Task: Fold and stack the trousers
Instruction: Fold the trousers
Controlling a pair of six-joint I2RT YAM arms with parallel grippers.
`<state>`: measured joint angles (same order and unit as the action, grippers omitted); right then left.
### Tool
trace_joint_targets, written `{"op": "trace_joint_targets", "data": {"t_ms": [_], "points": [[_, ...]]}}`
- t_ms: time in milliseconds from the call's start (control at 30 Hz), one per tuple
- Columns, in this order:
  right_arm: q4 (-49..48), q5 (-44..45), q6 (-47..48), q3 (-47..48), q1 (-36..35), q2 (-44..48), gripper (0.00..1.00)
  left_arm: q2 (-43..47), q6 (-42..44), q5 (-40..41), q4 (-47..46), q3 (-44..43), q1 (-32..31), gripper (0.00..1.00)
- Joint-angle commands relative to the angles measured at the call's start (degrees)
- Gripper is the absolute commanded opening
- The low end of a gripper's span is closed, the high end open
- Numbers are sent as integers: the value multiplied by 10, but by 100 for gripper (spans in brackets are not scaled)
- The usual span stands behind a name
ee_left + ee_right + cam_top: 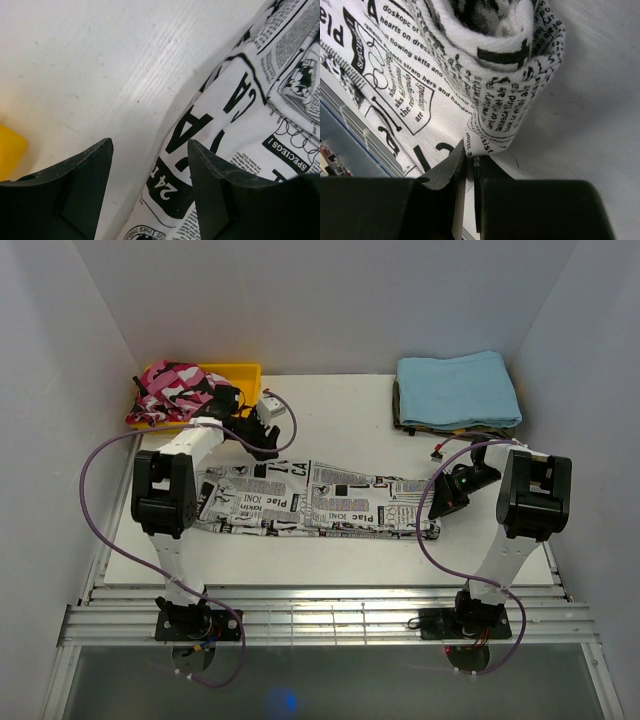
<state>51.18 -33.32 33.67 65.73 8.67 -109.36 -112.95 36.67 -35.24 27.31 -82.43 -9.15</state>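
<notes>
Left gripper (pixel 150 145): jaws wide apart, gripping nothing, over the far-left edge of the white newspaper-print fabric trousers (pixel 320 502), which lie lengthwise across the white table's (pixel 330 565) middle. Right gripper (pixel 469 160): pinched on the trouser-leg end (fabric curled up).

Trousers (pixel 320 502) laid flat, right hand (pixel 440 508) perhaps gripping one end
</notes>
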Motion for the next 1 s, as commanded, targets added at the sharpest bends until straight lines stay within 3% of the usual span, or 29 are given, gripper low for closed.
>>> {"op": "trace_joint_targets", "data": {"t_ms": [0, 167, 267, 400, 567, 833, 967], "points": [[10, 26, 16, -3, 7, -5, 8, 23, -12, -56, 70, -67, -8, 70], [9, 1, 8, 2, 17, -1, 8, 88, -34, -105, 89, -1, -33, 70], [10, -35, -4, 9, 40, 3, 8, 122, -45, -84, 90, 79, -66, 70], [35, -70, 8, 20, 81, 19, 8, 156, -122, -54, 40, 157, -56, 74], [107, -110, 64, 58, 134, 29, 8, 196, -179, -55, 43, 162, 32, 84], [169, -131, 122, 72, 173, 46, 8, 229, -215, -55, 124, 144, 204, 85], [234, -189, 153, 119, 181, 56, 8, 214, -196, -28, 161, 164, 232, 87]]}}
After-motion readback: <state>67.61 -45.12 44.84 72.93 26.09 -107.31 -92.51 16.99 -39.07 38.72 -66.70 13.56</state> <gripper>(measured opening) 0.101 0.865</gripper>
